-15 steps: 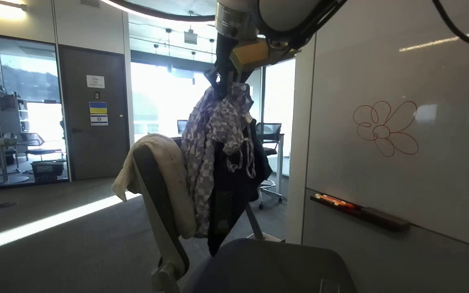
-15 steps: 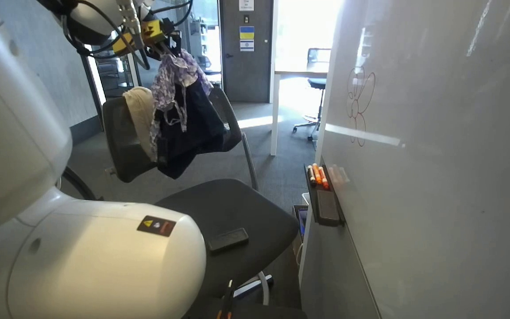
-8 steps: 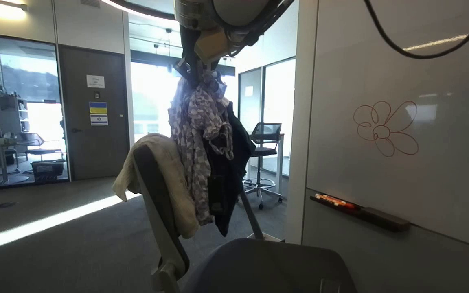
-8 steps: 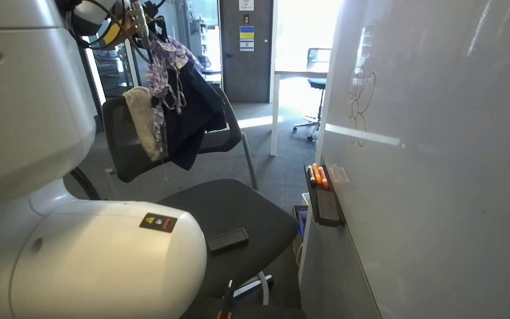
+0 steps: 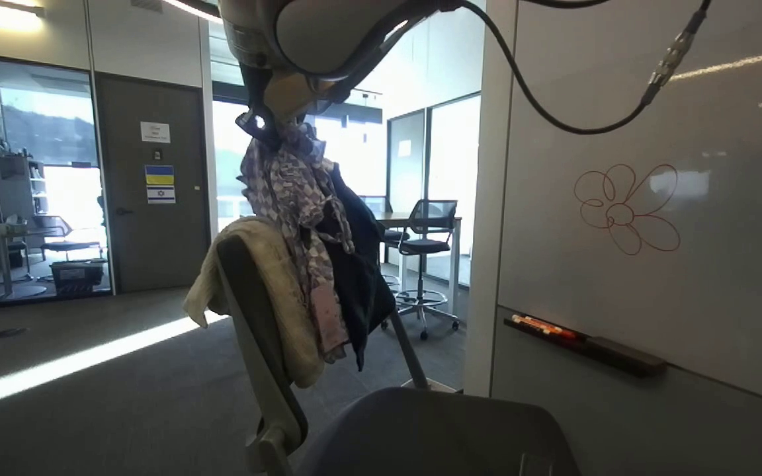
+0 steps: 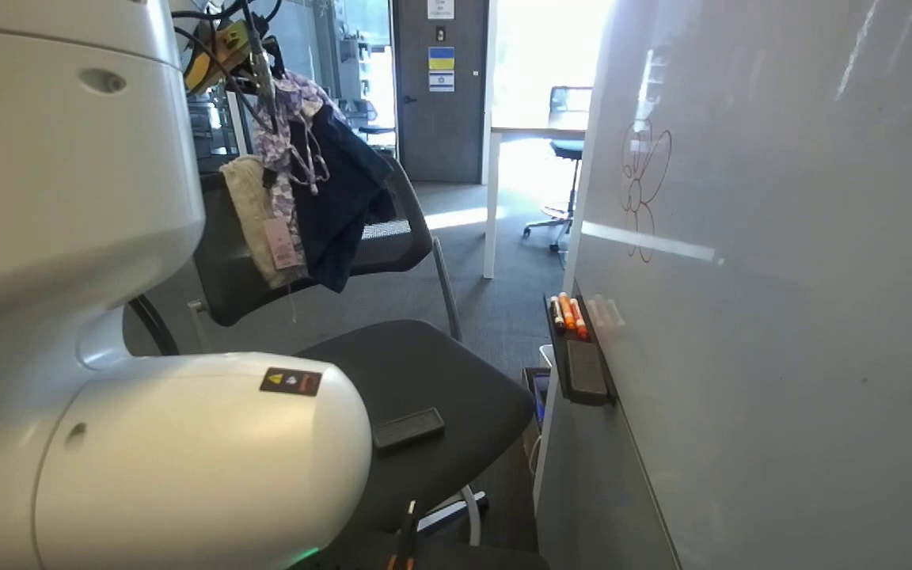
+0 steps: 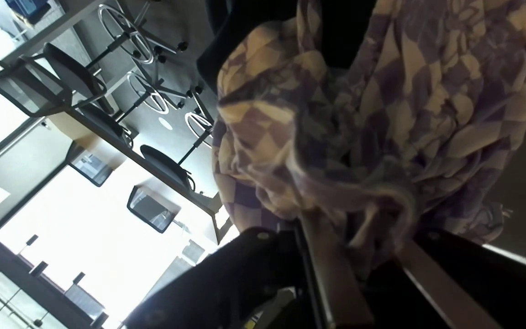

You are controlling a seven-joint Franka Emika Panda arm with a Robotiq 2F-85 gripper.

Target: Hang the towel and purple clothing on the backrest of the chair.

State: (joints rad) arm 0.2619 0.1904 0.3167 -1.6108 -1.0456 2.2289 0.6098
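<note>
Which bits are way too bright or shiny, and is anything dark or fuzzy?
In both exterior views, a bright strip of light crosses the floor and pale streaks glare on the whiteboard; in the wrist view, the window is washed out white, while the purple checkered clothing looks fuzzy around the tool, whose black parts look very dark.

Chair (image 5: 440, 430): seat cropped by lower edge in an exterior view; one backrest end masked by robot arm (image 6: 76, 174) | Towel (image 6: 246, 214), on chair backrest: partly behind purple clothing (image 5: 292, 192) | Gripper (image 7: 358, 230), above chair: tips lost in folds | Pink tag (image 6: 282, 244), before chair backrest: markings too small to read | White sheet (image 5: 155, 132), beyond chair: text illegible
</note>
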